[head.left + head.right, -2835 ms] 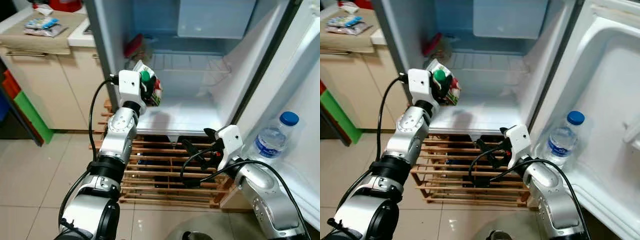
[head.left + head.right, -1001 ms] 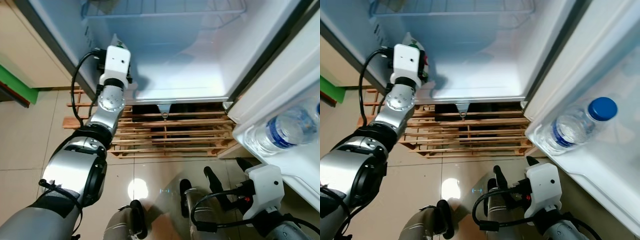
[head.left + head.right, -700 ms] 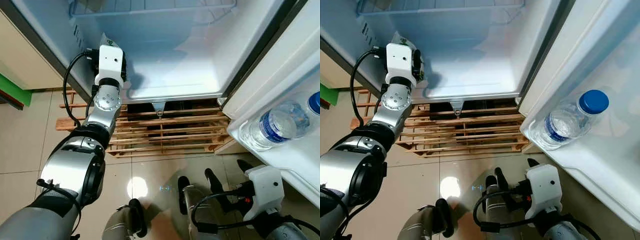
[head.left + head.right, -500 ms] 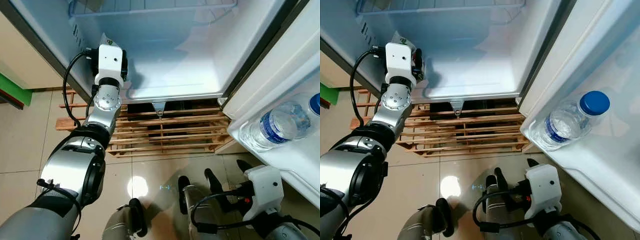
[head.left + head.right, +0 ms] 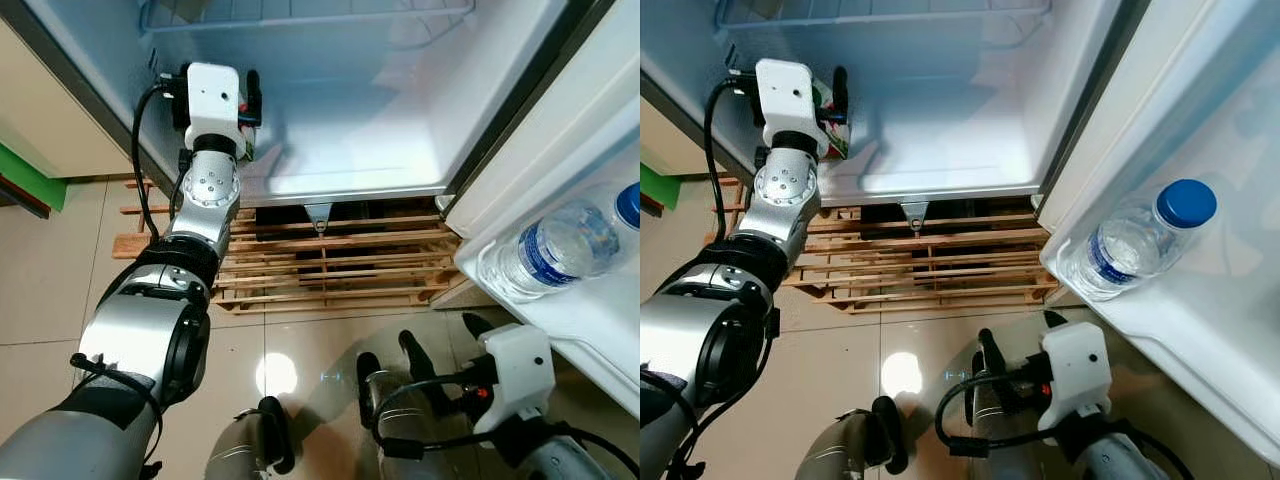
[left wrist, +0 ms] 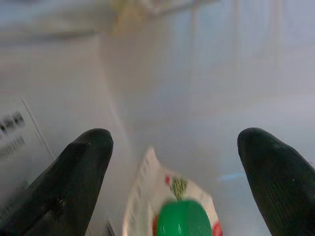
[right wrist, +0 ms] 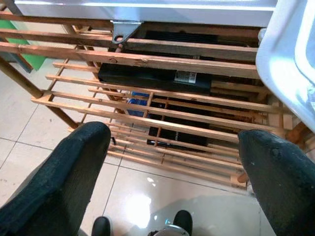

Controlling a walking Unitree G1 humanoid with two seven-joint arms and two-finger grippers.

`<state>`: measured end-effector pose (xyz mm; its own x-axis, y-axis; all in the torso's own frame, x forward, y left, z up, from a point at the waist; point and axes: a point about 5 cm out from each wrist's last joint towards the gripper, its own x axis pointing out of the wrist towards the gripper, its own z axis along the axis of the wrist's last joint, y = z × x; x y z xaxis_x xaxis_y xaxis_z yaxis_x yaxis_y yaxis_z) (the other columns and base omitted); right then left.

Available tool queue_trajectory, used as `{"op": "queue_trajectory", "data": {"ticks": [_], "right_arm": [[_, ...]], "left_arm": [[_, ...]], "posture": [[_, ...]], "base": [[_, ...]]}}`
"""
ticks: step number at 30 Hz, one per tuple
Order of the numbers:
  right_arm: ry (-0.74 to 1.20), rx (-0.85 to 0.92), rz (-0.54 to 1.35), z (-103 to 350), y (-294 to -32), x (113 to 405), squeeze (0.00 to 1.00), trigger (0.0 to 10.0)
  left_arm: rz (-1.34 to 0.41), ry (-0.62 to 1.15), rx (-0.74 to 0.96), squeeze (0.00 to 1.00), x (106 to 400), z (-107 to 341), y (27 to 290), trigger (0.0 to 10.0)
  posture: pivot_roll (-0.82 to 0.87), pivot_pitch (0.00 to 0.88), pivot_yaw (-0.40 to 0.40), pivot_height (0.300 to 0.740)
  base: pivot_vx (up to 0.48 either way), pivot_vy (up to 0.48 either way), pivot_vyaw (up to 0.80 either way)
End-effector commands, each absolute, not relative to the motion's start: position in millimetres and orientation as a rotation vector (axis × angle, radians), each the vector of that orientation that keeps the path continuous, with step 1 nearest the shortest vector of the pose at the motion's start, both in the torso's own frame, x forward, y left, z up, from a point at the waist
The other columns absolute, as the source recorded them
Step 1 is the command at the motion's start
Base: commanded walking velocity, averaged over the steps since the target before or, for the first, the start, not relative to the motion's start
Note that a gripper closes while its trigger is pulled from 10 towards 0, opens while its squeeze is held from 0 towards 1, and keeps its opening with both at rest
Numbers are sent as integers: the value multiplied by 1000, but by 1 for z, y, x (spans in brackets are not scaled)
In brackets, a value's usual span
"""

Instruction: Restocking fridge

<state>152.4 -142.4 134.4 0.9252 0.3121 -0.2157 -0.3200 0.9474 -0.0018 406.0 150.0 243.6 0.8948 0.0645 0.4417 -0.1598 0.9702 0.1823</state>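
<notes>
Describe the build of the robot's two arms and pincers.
Both arms are silver metal with round jointed segments. Each ends in a white boxy wrist block, left and right, fed by looping black cables. Each pincer has two long, black, blunt-tipped fingers.

Two silver jointed arms with dark elbow collars, white boxy wrist housing behind each claw, left claw and right claw each with two long black fingers, black cables looping along both forearms
</notes>
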Motion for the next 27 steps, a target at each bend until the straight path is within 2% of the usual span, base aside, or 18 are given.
{"op": "queue_trajectory", "data": {"ticks": [1,7,11,19,23,27], "right_arm": [[238,-34,316,130,-143,150,0,10000],[219,-22,328,127,-140,162,0,10000],[212,-15,331,124,-140,169,0,10000],[175,-53,353,120,-140,192,0,10000],[122,-53,322,123,-142,215,0,10000],[94,-53,327,125,-140,227,0,10000]], "left_arm": [[112,-490,239,1000,404,250,155,10000],[87,-531,260,1000,403,259,154,10000],[84,-491,192,1000,403,253,153,10000],[-57,-416,31,1000,392,234,119,10000],[-213,-357,4,1000,376,219,95,10000],[-248,-275,23,1000,359,197,93,10000]], "posture": [[-404,301,73,740],[-370,261,84,740],[-346,231,92,740],[-295,160,92,740],[-243,82,92,740],[-214,66,86,740]], "base": [[0,0,0],[0,0,0],[0,0,0],[0,0,0],[0,0,0],[0,0,0]]}}
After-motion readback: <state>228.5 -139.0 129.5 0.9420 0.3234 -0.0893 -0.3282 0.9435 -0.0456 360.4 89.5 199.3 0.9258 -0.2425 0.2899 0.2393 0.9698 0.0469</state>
